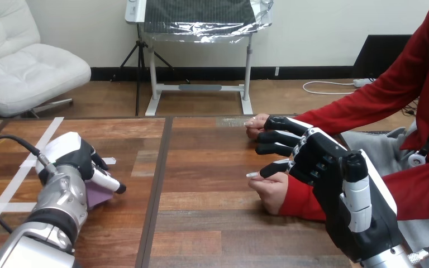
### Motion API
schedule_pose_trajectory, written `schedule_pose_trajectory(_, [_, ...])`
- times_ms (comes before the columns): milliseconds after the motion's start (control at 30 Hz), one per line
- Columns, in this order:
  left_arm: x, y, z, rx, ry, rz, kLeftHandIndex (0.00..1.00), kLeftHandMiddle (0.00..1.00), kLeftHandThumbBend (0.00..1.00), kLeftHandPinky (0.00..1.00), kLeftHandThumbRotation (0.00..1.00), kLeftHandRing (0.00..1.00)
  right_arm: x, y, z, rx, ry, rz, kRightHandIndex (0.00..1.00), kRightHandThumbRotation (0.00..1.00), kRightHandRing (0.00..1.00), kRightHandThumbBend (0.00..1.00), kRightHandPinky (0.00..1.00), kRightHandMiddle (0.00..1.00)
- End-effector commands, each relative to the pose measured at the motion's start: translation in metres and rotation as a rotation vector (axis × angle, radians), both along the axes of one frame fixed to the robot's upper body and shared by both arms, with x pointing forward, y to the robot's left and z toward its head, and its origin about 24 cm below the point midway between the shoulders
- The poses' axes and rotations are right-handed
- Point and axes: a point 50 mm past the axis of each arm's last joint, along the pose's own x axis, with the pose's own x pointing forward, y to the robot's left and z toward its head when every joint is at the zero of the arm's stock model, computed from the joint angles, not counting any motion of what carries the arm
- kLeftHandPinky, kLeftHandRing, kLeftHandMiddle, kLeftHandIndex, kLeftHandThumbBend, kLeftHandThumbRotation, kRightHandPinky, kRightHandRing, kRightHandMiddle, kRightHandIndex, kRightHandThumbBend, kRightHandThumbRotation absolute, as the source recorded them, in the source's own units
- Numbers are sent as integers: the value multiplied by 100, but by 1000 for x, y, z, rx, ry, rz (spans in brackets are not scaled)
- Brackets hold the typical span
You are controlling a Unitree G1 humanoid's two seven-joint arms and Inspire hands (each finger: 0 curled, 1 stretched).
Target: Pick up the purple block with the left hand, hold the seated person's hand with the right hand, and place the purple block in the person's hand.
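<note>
Head view, Ana: what was hidden or cut off?

Most of the purple block (99, 195), Tom. It lay on the table (212, 223) at the near left, and the left hand (70, 159) sat over it, so that just one side and a corner showed. The hand's back faced the camera; whether it gripped the block I could not tell. The left arm came in at the bottom left corner, its silver forearm cut off there.

And over on the right?

The right hand (327, 162) was held out toward the person, open, its fingers (279, 137) partly bent and spread. They crossed in front of the person's farther hand (254, 127), covering part of it. The person's nearer hand (271, 192) lay closed on the table just below the lowest finger; whether the two touched I could not tell. The right forearm was cut off by the bottom edge.

Counts, then?

One purple block. Two robot hands, one at each side. Two hands of the person, both at the right, near each other, well apart from the block.
</note>
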Motion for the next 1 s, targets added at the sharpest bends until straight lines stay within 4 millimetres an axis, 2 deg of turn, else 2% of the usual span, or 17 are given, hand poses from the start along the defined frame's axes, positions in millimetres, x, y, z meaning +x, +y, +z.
schedule_pose_trajectory(0, [12,2,22,4,-102,-10,49,50,69,36,0,44,9,2,16,3,-84,16,78,100,74,86,57,75])
schedule_pose_trajectory(433, [15,0,28,-29,-154,-13,49,51,70,37,0,45,11,1,15,-3,-68,14,78,100,74,87,57,75])
schedule_pose_trajectory(600, [17,-1,31,-51,-183,-18,49,48,71,35,0,43,12,-1,15,-26,-67,4,78,100,74,86,57,75])
schedule_pose_trajectory(967, [21,-5,39,-184,-278,21,49,47,73,34,0,41,17,-6,13,-39,-74,-42,78,100,73,82,60,75])
